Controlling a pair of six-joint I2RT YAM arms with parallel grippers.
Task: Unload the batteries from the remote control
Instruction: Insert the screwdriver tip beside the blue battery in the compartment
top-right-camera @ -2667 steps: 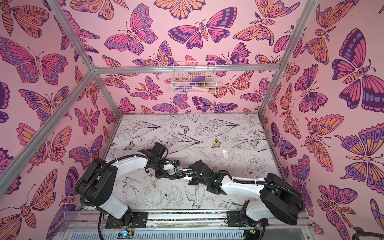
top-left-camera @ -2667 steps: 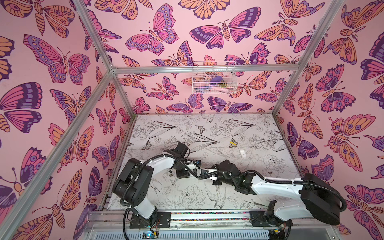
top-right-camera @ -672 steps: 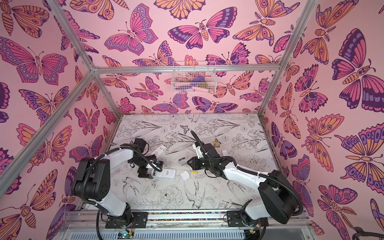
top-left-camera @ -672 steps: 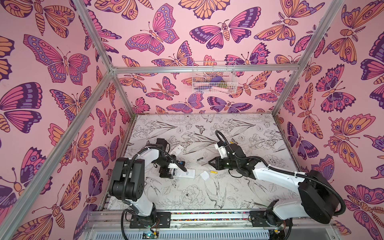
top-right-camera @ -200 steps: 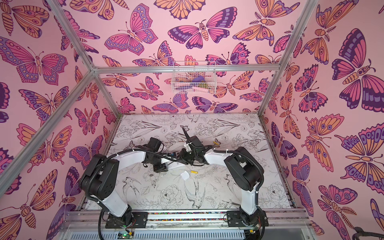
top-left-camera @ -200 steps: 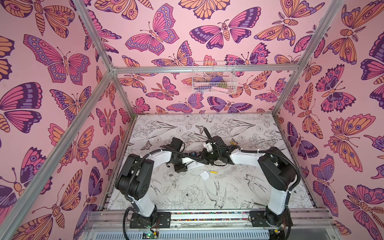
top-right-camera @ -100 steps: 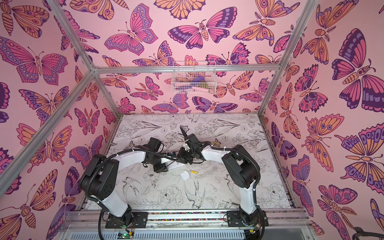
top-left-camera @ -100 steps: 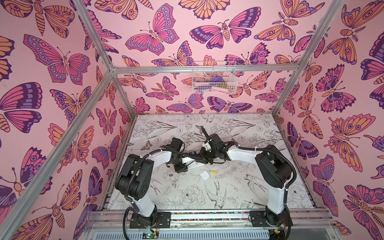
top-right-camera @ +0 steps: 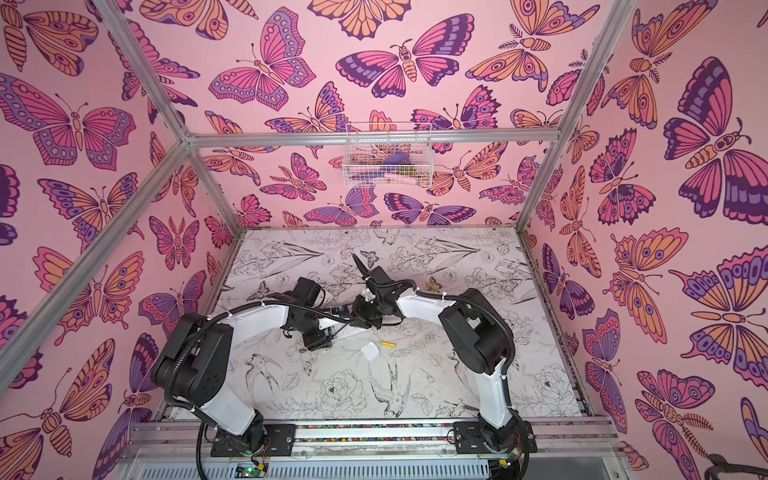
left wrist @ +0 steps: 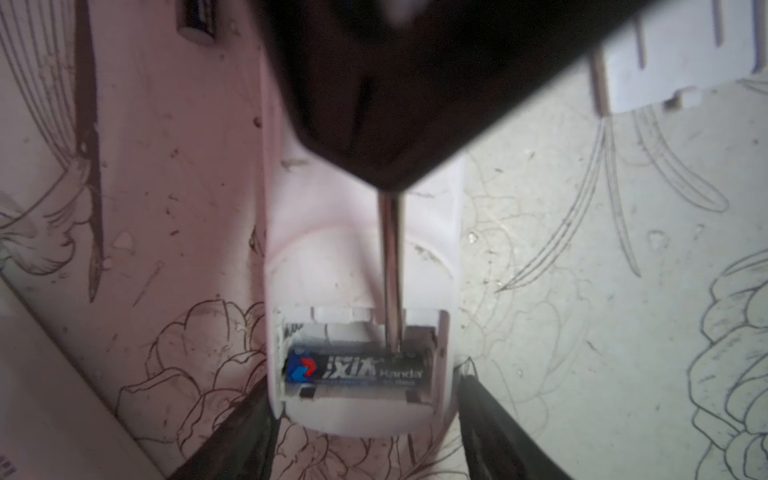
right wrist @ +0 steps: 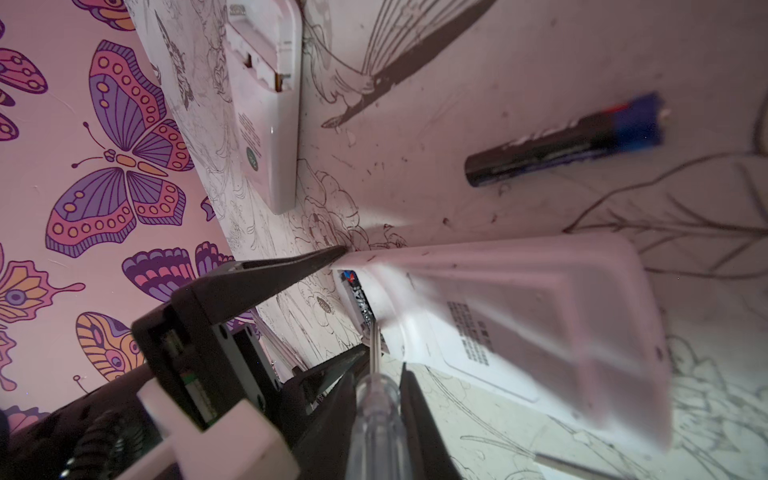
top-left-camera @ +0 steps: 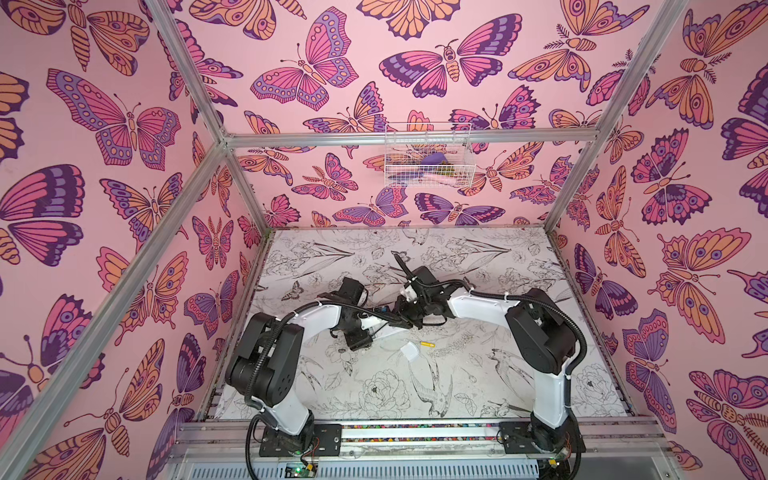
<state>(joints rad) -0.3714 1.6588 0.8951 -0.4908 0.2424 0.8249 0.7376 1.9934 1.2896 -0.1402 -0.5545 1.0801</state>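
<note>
Floral-print table (top-left-camera: 374,399). The left arm (top-left-camera: 316,320) and right arm (top-left-camera: 478,303) reach in and meet at mid-table.

White remote control (left wrist: 361,257) lies back-up between them, with its cover off and the battery bay exposed at one end. A second white remote (right wrist: 266,104) lies a little apart, its bay also open.

Left gripper (left wrist: 365,395): the jaws straddle the bay end of the remote control, one finger close along each side of the casing. Whether they press or sit slack, I cannot tell.

Right gripper (right wrist: 376,399): clenched on the clear handle of a screwdriver (left wrist: 390,257). The shaft runs down into the bay.

Battery cover (top-left-camera: 409,351) lies on the table in front of the arms, with a yellow battery (top-left-camera: 427,344) just beside it.

A loose black battery (right wrist: 569,141) lies on the table near the remote control, blurred in the right wrist view.

The seated black battery (left wrist: 357,370) lies crosswise in the bay, and the slot next to it looks vacant. The screwdriver tip rests at its edge, near one end.

Step, as judged: prying out the last cell of this remote control.

Next move calls for working the tip under the cell's end and levering it up with a short, shallow stroke. The left gripper needs a firm hold on the casing, or the remote control will likely skid or tip. A freed cell may roll.
</note>
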